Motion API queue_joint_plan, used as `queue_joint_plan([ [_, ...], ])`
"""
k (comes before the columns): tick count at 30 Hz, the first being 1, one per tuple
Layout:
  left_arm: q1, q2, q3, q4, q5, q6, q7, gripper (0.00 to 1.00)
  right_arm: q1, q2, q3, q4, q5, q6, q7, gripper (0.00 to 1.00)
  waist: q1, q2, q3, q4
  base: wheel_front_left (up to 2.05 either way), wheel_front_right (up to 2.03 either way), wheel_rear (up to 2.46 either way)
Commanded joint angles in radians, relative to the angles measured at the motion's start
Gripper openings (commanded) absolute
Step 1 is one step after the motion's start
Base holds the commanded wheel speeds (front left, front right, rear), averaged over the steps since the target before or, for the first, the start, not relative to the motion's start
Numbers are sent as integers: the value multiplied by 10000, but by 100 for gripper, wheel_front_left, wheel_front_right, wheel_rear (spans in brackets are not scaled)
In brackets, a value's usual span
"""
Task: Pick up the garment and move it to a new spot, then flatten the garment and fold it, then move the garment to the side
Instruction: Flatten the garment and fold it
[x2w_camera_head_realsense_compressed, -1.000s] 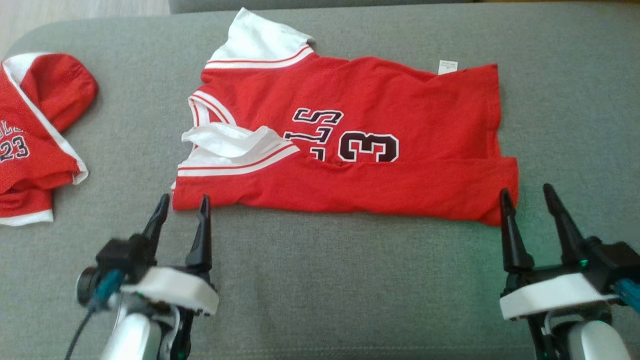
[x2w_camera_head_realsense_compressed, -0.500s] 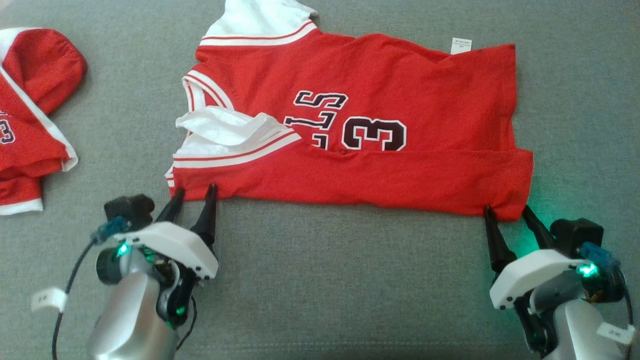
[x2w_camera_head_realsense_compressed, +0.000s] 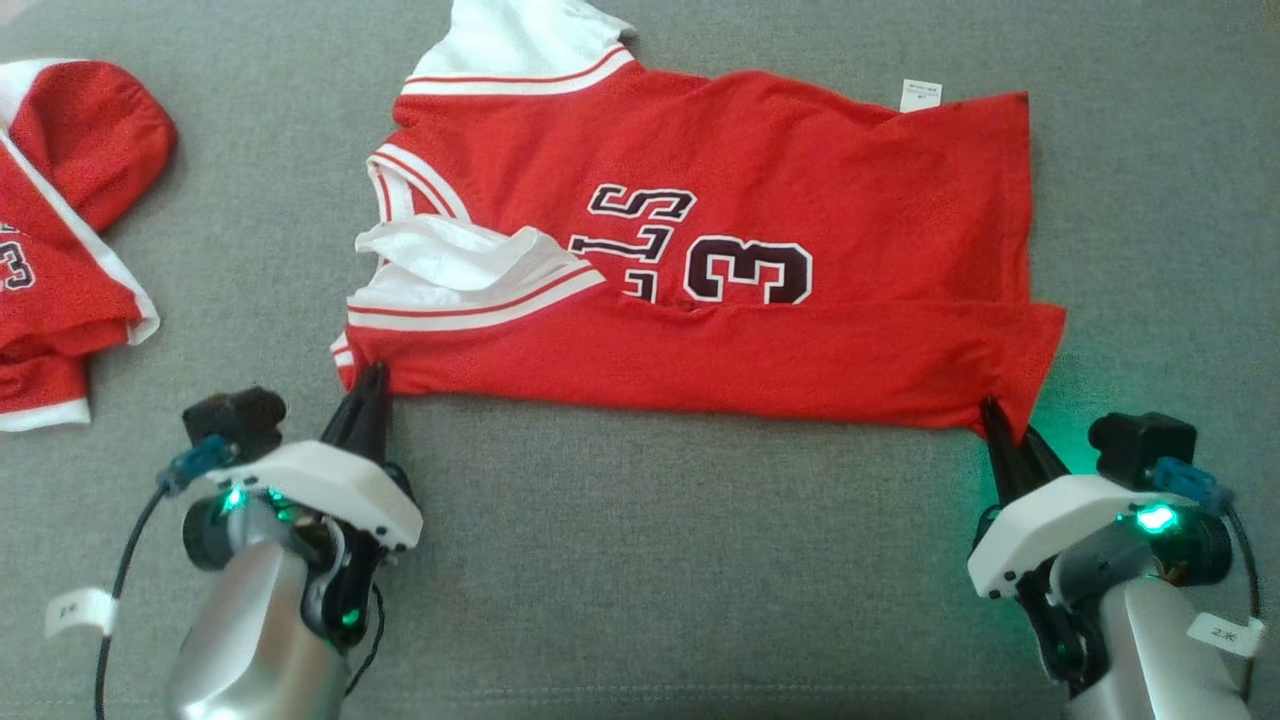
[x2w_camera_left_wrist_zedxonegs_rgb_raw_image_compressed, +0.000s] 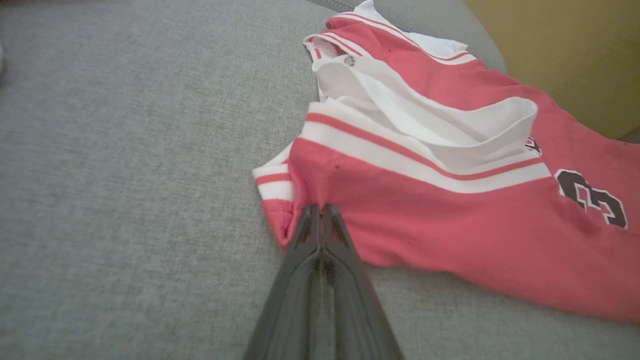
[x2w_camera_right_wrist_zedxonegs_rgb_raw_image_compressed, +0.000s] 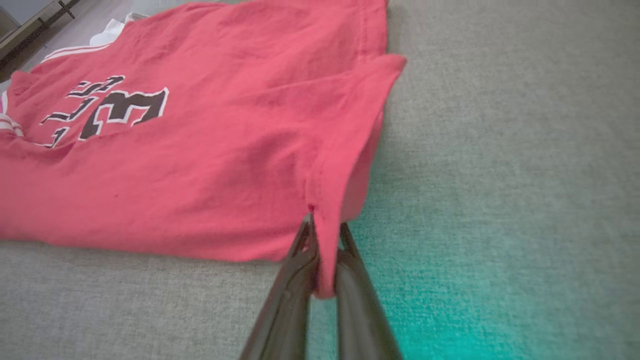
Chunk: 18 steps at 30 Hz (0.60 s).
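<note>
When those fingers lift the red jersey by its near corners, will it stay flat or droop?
Probably droop: the red jersey lies in soft folds, so its middle would likely sag between the two grips. It seems thin and light, bunching where the right gripper pinches its corner. The loose white sleeve may flop open.

Both arms reach forward, left fingers (x2w_camera_head_realsense_compressed: 362, 420) and right fingers (x2w_camera_head_realsense_compressed: 1003, 455) pinched together.

A grey fabric surface (x2w_camera_head_realsense_compressed: 640, 560) carries a red jersey (x2w_camera_head_realsense_compressed: 800, 150) spread out (its near edge folded over) and, well apart at the left, a second red garment (x2w_camera_head_realsense_compressed: 70, 250).
</note>
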Motion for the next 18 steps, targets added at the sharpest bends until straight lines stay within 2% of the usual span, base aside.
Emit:
queue_joint_plan([
  [1, 104, 340, 302, -332, 44, 50, -141, 0, 21, -38, 205, -408, 58, 73, 7, 0, 0, 0, -71, 25, 0, 0, 0],
  [8, 1071, 542, 435, -1663, 32, 411, -288, 0, 660, -36, 1, -988, 221, 73, 224, 0, 0, 0, -423, 111, 0, 0, 0],
  [18, 3431, 671, 462, -4462, -87, 1309, 656, 0, 2024, -183, -319, -1895, 600, 73, 988, 0, 0, 0, -946, 143, 0, 0, 0],
])
